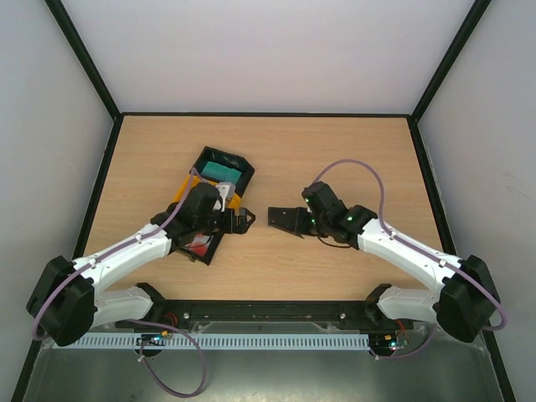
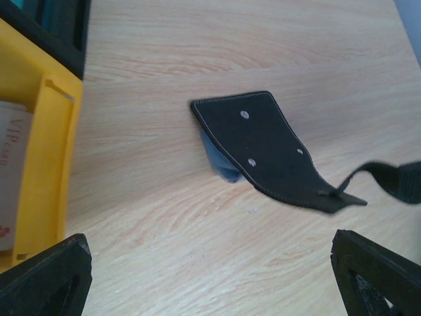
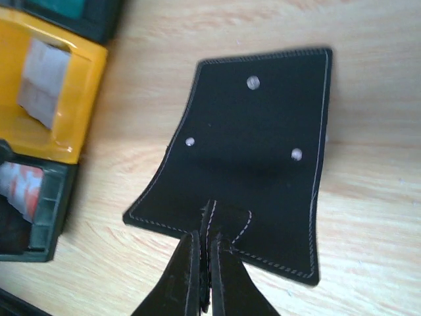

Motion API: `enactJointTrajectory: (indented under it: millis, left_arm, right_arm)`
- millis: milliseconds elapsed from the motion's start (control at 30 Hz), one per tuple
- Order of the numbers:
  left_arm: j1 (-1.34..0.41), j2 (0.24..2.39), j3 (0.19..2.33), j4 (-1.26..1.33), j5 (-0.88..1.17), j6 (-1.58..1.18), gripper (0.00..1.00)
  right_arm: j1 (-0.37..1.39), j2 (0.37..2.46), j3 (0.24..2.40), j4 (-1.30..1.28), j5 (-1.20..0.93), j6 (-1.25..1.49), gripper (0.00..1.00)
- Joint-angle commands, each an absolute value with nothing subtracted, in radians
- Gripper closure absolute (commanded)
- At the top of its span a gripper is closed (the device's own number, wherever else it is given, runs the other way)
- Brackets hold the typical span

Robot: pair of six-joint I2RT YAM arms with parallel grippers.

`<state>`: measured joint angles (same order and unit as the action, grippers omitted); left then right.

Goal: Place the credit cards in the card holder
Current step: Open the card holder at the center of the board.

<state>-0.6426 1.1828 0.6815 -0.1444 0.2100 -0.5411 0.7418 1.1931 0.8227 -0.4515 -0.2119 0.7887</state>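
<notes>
The step in hand is looking like readying the card holder [image 3: 263, 151] rather than loading it. The right claw [image 3: 205, 245] is pinching the holder's short snap strap [image 3: 220, 220] with its 2 fingers pressed together on it, and neither arm is carrying a card. The left claw [image 2: 210, 280] is hanging spread wide well above the tabletop [image 1: 352, 159], gripping nothing. The holder is hanging above the wood between the 2 arms, just right of the trays.

The holder is showing its outer face: a squarish black leather-like panel with pale stitching along the edge and 3 small metal studs. In the left wrist view the strap end is appearing to lift a little. Something blue [image 2: 220, 161] is peeking from beneath the far edge, and whether that is a card or lining I cannot tell.

The credit cards are sitting in the trays. A teal stack [image 1: 219, 172] is lying in the black tray [image 1: 243, 161], a pale card [image 3: 43, 82] in the yellow tray [image 3: 72, 141], and a red-and-white one [image 3: 20, 187] in the compartment beside it.

No pocket is showing, so I am judging that the next move is calling for opening or turning the holder while the strap grip is steadying it. The free left claw is looking best placed for fetching a thin card from the trays beside it
</notes>
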Motion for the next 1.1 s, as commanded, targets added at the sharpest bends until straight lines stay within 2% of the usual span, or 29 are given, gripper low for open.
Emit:
enactJointTrajectory:
  millis: [0,300,600,733,900,1067]
  left_arm:
    - [-0.637,1.131,0.657,-0.021,0.141,-0.574,0.00]
    - [-0.637,1.109,0.602,0.073,0.225,-0.579,0.00]
    - [-0.637,0.990,0.551,0.120,0.139,-0.612,0.00]
    - [-0.637,0.931,0.536,0.116,0.107,-0.618,0.00]
    - [-0.637,0.884,0.536,0.082,0.067,-0.621,0.00]
    - [-0.637,0.853,0.540,0.053,0.029,-0.628,0.00]
  right_arm:
    - [0.746,1.203,0.837,-0.491,-0.237,0.834,0.98]
    - [0.747,1.260,0.988,-0.535,-0.333,0.873,0.98]
    - [0.753,1.240,1.030,-0.404,-0.532,1.083,0.98]
    - [0.752,1.207,0.986,-0.268,-0.574,1.231,0.98]
    - [0.736,1.191,0.865,0.054,-0.655,1.491,0.98]
    - [0.718,1.191,0.743,0.137,-0.639,1.573,0.98]
